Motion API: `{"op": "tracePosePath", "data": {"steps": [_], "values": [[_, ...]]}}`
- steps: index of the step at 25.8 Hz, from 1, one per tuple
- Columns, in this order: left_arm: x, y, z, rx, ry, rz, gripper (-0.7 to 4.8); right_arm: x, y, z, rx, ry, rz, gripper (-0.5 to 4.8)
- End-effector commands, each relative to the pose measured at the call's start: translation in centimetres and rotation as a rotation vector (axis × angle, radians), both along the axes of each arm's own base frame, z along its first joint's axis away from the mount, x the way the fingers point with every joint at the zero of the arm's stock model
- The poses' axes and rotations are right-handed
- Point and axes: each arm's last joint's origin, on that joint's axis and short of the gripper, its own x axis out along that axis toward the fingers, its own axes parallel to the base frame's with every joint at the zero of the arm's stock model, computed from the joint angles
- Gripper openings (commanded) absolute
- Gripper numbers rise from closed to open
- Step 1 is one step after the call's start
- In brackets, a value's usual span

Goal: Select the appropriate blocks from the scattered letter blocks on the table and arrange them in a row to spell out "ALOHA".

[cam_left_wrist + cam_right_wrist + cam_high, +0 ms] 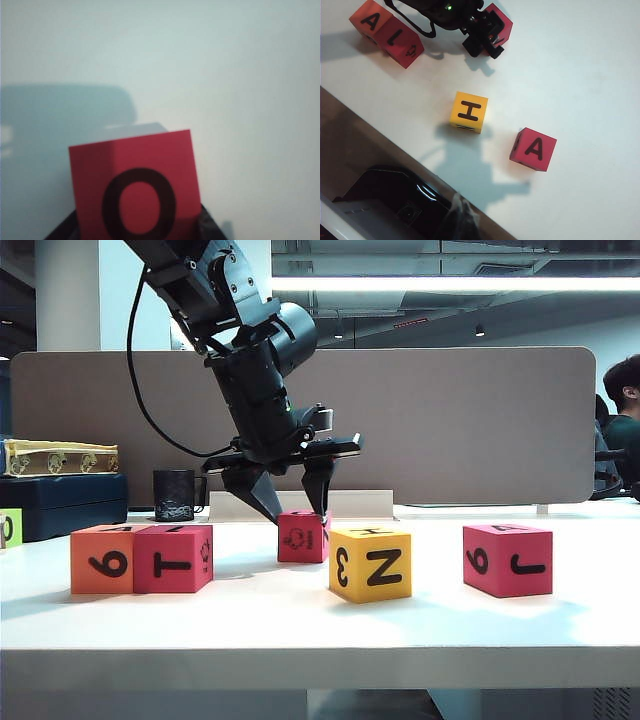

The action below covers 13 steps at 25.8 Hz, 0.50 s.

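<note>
done: we see a and l blocks touching, left of the left claw.
left claw: jaws straddling o block; grip closed.
right claw: unseen; closed.
left: o, h, second a.

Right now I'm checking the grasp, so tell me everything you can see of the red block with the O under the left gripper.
The O block is a pink-red, matte, foam-looking cube. It sits flat on the white table, behind the yellow block. A black O shows on top, a small black drawing on its front. The left gripper straddles it from above, fingers down either side, jaws clamped on it. No other block touches it.
</note>
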Motion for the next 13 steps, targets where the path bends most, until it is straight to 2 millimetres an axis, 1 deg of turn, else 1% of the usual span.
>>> {"op": "tracePosePath", "data": {"steps": [1, 5, 8, 9, 13], "values": [[-0.7, 0.5, 0.5, 0.045, 0.043, -0.017, 2.35, 0.0, 0.0, 0.1, 0.010, -0.008, -0.002, -0.05], [-1.4, 0.9, 1.7, 0.059, 0.058, -0.030, 2.35, 0.0, 0.0, 0.1, 0.010, -0.009, -0.002, -0.05], [-2.1, 1.3, 3.1, 0.057, 0.059, -0.044, 2.35, 0.0, 0.0, 0.1, 0.011, -0.009, -0.002, -0.05], [-2.6, 1.5, 3.9, 0.042, 0.071, -0.055, 2.35, 0.0, 0.0, 0.1, 0.010, -0.008, -0.002, -0.05], [-3.6, 2.0, 5.0, 0.033, 0.114, -0.075, 2.35, 0.0, 0.0, 0.1, 0.011, -0.007, 0.000, -0.05]]}}
